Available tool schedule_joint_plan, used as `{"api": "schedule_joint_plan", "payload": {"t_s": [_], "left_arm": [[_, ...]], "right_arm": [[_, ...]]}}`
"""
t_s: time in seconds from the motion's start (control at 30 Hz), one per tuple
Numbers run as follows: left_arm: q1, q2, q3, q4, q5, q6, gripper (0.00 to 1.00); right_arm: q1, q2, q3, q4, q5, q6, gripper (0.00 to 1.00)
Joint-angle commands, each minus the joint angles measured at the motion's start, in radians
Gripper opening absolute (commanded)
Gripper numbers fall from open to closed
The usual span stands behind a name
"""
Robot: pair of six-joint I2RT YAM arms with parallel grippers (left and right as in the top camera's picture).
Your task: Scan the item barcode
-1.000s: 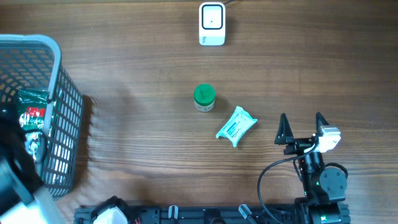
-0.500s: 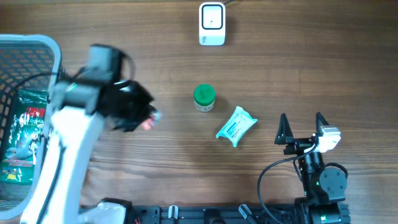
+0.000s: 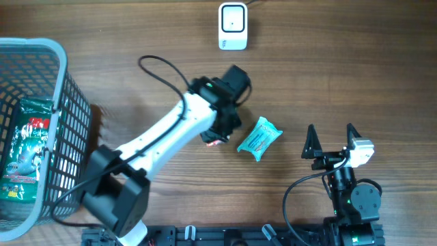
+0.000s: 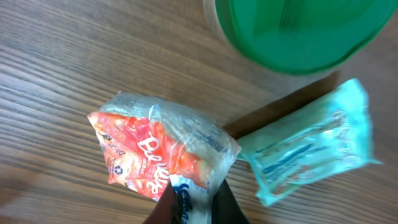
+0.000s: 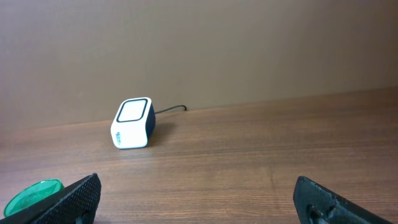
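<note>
Left gripper (image 4: 196, 200) has swung over from the grey plastic mesh basket (image 3: 34, 44), clamped on one corner of the crinkly red plastic packet (image 4: 146, 155) just ahead; so thin a pinch could slip.

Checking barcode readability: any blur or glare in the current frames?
Overhead: sharp except the blurred left arm, even light, no glare on the teal packet. Left wrist: red packet fairly sharp with plastic sheen; green lid soft, cropped. Right wrist: scanner crisp.
</note>
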Motion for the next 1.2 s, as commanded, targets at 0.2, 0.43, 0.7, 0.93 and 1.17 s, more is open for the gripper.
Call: {"api": "schedule_joint_plan", "payload": {"t_s": [0.2, 0.43, 0.7, 0.93, 1.17], "left_arm": [[-0.135, 0.029, -0.085, -0.004, -0.292, -0.069, 0.04], [-0.135, 0.029, -0.198, 0.090, -0.269, -0.068, 0.20], [-0.134, -0.208, 0.179, -0.248, -0.618, -0.061, 1.00], [0.134, -0.599, 0.286, -0.312, -0.968, -0.090, 1.00], [0.947, -0.718, 0.279, -0.272, -0.852, -0.121, 1.00]], "right_arm": [[0.000, -0.001, -0.001, 0.002, -0.004, 0.003, 1.00], [0.000, -0.001, -0.001, 0.002, -0.004, 0.003, 1.00], [0.000, -0.001, -0.001, 0.002, -0.004, 0.003, 1.00], [0.000, -0.001, -0.001, 0.002, -0.004, 0.003, 1.00], [0.000, -0.001, -0.001, 0.002, -0.004, 0.003, 1.00]]}}
